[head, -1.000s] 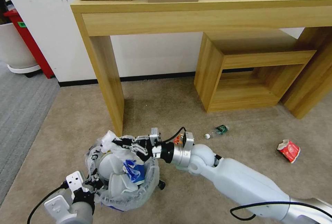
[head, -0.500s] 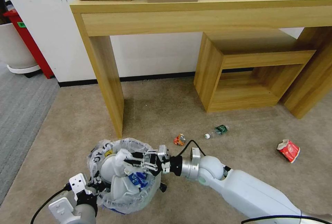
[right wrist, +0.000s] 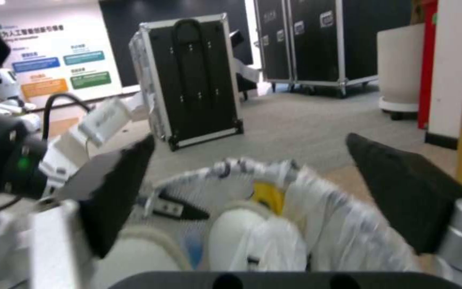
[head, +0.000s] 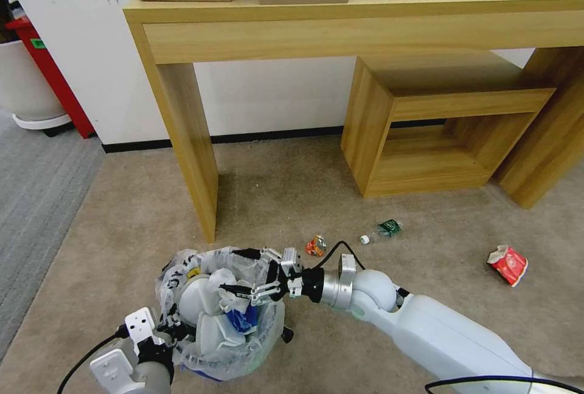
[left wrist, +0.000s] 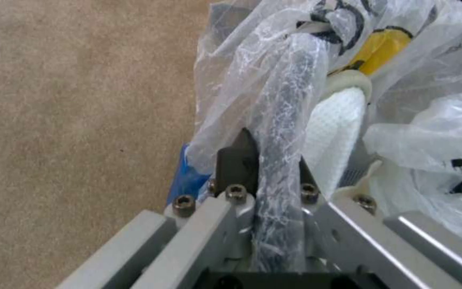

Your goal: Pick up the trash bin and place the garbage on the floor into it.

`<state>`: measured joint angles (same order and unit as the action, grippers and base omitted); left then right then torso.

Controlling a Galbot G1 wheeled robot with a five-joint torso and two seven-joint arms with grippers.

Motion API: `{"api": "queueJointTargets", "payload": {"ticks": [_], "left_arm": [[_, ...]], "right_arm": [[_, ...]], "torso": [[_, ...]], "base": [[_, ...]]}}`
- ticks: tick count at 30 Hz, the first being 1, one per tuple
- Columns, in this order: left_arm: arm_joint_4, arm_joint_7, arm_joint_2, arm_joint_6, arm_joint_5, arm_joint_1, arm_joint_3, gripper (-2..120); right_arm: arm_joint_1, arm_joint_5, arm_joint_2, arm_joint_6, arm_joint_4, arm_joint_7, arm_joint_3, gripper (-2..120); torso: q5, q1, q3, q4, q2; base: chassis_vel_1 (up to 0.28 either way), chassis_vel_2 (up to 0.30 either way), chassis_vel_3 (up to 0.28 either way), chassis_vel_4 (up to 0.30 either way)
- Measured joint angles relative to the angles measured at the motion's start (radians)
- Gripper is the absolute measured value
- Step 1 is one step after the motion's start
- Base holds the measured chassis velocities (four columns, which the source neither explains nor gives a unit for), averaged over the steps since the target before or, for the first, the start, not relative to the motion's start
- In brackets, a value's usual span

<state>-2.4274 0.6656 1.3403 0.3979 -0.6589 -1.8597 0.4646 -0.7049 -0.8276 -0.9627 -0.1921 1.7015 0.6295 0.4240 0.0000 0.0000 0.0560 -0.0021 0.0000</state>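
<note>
Bin: low at the front of the head view, over the tan floor, near a leg of the wooden counter. Already holds white slippers and a blue-and-white wrapper.
Bin handling: looks light; the crinkly liner is soft and slippery, the dark rim under it stiff. Best hold judged to be on the rim through the bag, not on loose plastic.
Left gripper: at the bin's left edge, jaws clamped on the bag-covered rim. The wrist view shows the dark rim running between the two pads, plastic bunched over it.
Right gripper: reaching in from the right, over the bin's mouth. Jaws wide apart; the wrist view shows nothing between the two dark fingers, with the slippers and bag below. Whether a fingertip grazes the liner cannot be told.
Garbage left on floor: small orange-red wrapper just beyond the right wrist; green-labelled bottle farther right; crumpled red packet well apart, far right.
Packet and wrapper handling: light and crushable, easy to pinch anywhere.
Bottle handling: smooth and round, likely to roll; grip across the body.
</note>
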Motion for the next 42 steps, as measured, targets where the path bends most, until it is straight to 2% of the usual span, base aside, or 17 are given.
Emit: {"api": "queueJointTargets", "payload": {"ticks": [5, 8, 10, 12, 14, 16, 18, 20, 22, 24, 30, 36, 42], "left_arm": [[0.003, -0.001, 0.001, 0.001, 0.001, 0.002, -0.008, 0], [0.005, -0.011, 0.003, 0.001, 0.011, 0.002, -0.023, 0], [0.005, -0.014, 0.003, 0.001, 0.013, 0.002, -0.026, 0], [0.006, -0.022, -0.002, 0.0, 0.016, 0.006, -0.037, 0], [0.006, -0.022, -0.005, -0.001, 0.015, 0.008, -0.038, 0], [0.01, -0.023, -0.019, -0.003, 0.002, 0.022, -0.044, 0], [0.011, -0.023, -0.023, -0.003, 0.0, 0.025, -0.046, 0], [0.019, -0.023, -0.034, -0.007, -0.012, 0.041, -0.058, 0], [0.021, -0.023, -0.037, -0.007, -0.014, 0.046, -0.062, 0], [0.035, -0.017, -0.043, -0.008, -0.02, 0.071, -0.077, 0], [0.046, -0.008, -0.057, -0.008, -0.033, 0.101, -0.087, 0], [0.05, 0.002, -0.092, -0.008, -0.066, 0.124, -0.067, 0], [0.053, 0.012, -0.141, -0.008, -0.123, 0.161, -0.014, 0]], "right_arm": [[-0.031, -0.001, 0.001, 0.008, 0.031, -0.038, -0.082, 100], [-0.103, 0.014, 0.012, 0.034, 0.055, -0.125, -0.208, 100], [-0.121, 0.023, 0.015, 0.036, 0.058, -0.135, -0.233, 100], [-0.202, 0.061, 0.039, 0.039, 0.073, -0.169, -0.342, 100], [-0.222, 0.069, 0.045, 0.039, 0.078, -0.177, -0.372, 100], [-0.304, 0.12, 0.055, 0.036, 0.1, -0.193, -0.49, 100], [-0.321, 0.133, 0.055, 0.033, 0.104, -0.197, -0.516, 100], [-0.395, 0.205, 0.043, 0.021, 0.118, -0.223, -0.624, 100], [-0.417, 0.23, 0.037, 0.019, 0.12, -0.237, -0.657, 100], [-0.491, 0.31, 0.008, 0.001, 0.121, -0.296, -0.757, 100], [-0.566, 0.359, -0.02, -0.029, 0.11, -0.344, -0.841, 100], [-0.571, 0.452, -0.065, -0.045, 0.03, -0.396, -0.918, 100], [-0.534, 0.424, -0.064, -0.045, -0.065, -0.386, -0.904, 100]], "torso": [[0.0, 0.0, 0.0, 0.0001, 0.0], [0.0, 0.0, 0.0, 0.0001, 0.0], [-0.0002, 0.0, 0.0, 0.0002, 0.0], [0.0002, 0.0, 0.0, 0.0, 0.0], [0.0, 0.0, 0.0, -0.0002, 0.0], [0.0001, 0.0, 0.0, -0.0001, 0.0], [0.0, 0.0, 0.0, -0.0001, 0.0], [0.0001, 0.0, 0.0, 0.0, 0.0], [0.0, 0.0, 0.0, 0.0, 0.0], [0.0002, 0.0, 0.0, -0.0002, 0.0], [0.0, 0.0, 0.0, -0.0003, 0.0], [0.0, 0.0, 0.0, 0.0, 0.0], [0.0, 0.0, 0.0, -0.0001, 0.0]], "base": [[0.0, 0.0, 0.0, 0.0], [0.0, 0.0, 0.0, 0.0], [0.0, 0.0, 0.0, 0.0], [0.0, 0.0, 0.0, 0.0], [0.0, 0.0, 0.0, 0.0], [0.0, 0.0, 0.0, 0.0], [0.0, 0.0, 0.0, 0.0], [0.0, 0.0, 0.0, 0.0], [0.0, 0.0, 0.0, 0.0], [0.0, 0.0, 0.0, 0.0], [0.0, 0.0, 0.0, 0.0], [0.0, 0.0, 0.0, 0.0], [0.0, 0.0, 0.0, 0.0]]}}
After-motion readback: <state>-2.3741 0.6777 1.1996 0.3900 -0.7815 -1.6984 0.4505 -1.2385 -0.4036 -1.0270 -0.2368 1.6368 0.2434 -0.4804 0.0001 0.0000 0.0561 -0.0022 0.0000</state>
